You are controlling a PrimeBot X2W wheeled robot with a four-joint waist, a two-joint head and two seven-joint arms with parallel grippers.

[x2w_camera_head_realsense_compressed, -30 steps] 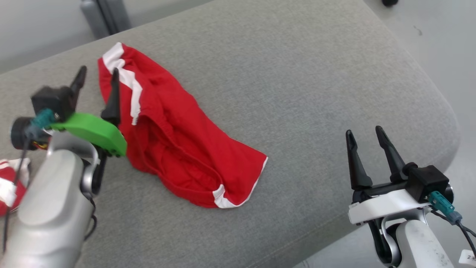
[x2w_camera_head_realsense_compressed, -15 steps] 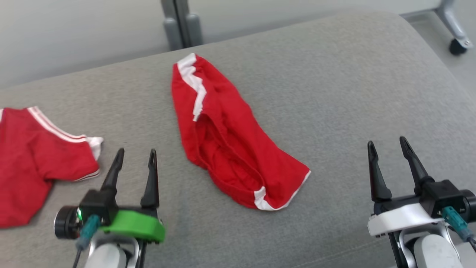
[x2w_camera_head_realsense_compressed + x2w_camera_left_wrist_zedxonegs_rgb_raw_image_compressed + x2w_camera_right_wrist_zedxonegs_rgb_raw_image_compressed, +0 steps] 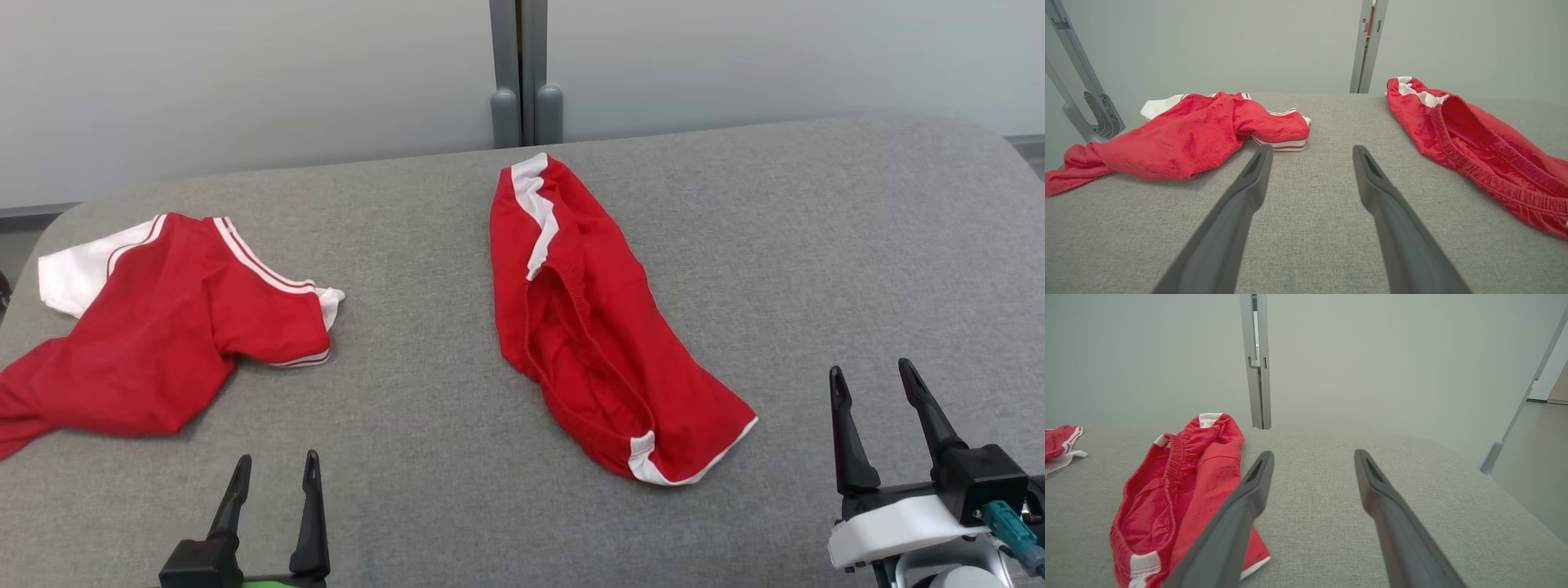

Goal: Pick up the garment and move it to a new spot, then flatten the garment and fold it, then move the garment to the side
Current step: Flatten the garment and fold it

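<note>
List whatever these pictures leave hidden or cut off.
- red shirt: lower end runs off the head view's left edge.
- red shorts: near hem partly behind the right gripper in the right wrist view; cut by the left wrist view's right edge.
- left gripper: body cut by the head view's bottom edge.

Layout on the pad
Shorts lie centre, shirt well apart to their left; post stands behind the far edge.

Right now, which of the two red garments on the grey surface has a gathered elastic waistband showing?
The red shorts in the middle: their gathered waistband gapes open, with white trim at both ends. The red T-shirt at the left has striped sleeve cuffs instead.
</note>
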